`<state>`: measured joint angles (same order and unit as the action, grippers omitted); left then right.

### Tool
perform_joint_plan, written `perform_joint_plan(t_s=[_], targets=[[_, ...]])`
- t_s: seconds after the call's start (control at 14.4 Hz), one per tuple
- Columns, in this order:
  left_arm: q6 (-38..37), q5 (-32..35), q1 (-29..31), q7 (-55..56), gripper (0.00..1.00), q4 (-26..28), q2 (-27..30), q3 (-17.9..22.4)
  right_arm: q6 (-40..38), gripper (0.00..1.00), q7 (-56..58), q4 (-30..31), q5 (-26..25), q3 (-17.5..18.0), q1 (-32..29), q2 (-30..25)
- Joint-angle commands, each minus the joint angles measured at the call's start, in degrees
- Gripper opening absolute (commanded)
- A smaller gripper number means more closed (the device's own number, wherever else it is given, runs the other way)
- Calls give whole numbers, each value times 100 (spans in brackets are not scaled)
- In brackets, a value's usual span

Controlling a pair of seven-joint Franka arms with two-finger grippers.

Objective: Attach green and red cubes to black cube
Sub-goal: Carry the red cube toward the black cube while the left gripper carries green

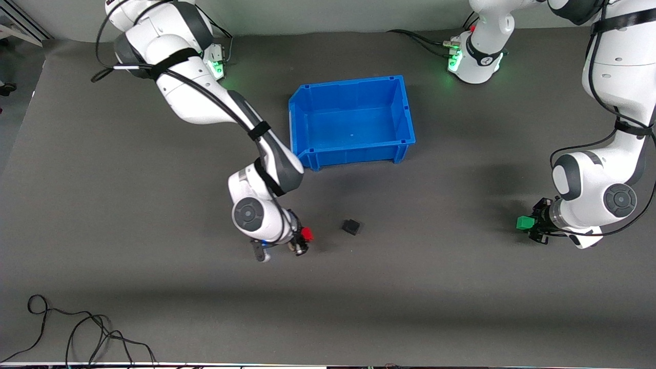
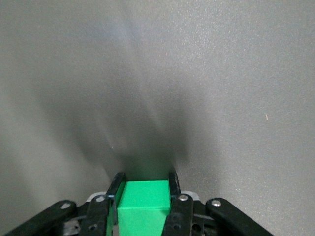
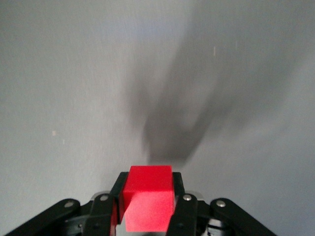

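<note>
Both pairs of jaws are clamped on cubes. From the front view, the right gripper (image 1: pixel 304 241) holds the red cube (image 1: pixel 307 234) near the middle of the table, and the left gripper (image 1: pixel 533 227) holds the green cube (image 1: pixel 524 223) toward the left arm's end. The black cube (image 1: pixel 351 226) sits alone on the grey table (image 1: pixel 154 307), close beside the red cube and well apart from the green one. A blue bin (image 1: pixel 405 120) stands farther from the front camera than the black cube, with nothing visible inside it.

From the left wrist view, the green cube (image 2: pixel 143 206) is pinched squarely between the two fingers (image 2: pixel 173 184), with only bare mat ahead of it; the black cube does not show here.

From the right wrist view, the red cube (image 3: pixel 148 202) sits between the fingers (image 3: pixel 118 189) in the same way, again over bare mat.

Judging by this, picking up is done and joining is the step in hand. The next move would call for carrying each coloured cube to the black one and pressing a flat face against it, the green one having much farther to travel.
</note>
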<state>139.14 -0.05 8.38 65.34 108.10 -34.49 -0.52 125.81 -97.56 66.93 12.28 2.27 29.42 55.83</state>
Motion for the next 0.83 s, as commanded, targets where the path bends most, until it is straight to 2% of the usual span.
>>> perform_joint_plan(t_s=[0.0,0.35,0.55,0.76], targets=[[-307,119,-231,399,0,-26,187,43,83,16,-884,-417,143,37,248,296],[-1300,119,-1021,1699,0,-675,223,34,93,14,-1967,-303,143,37,504,314],[-1434,49,-1390,2086,0,-878,205,-1,162,13,-2397,-312,152,37,513,384],[-1399,23,-1698,2508,0,-984,205,-10,620,13,-2592,-312,152,37,565,463]])
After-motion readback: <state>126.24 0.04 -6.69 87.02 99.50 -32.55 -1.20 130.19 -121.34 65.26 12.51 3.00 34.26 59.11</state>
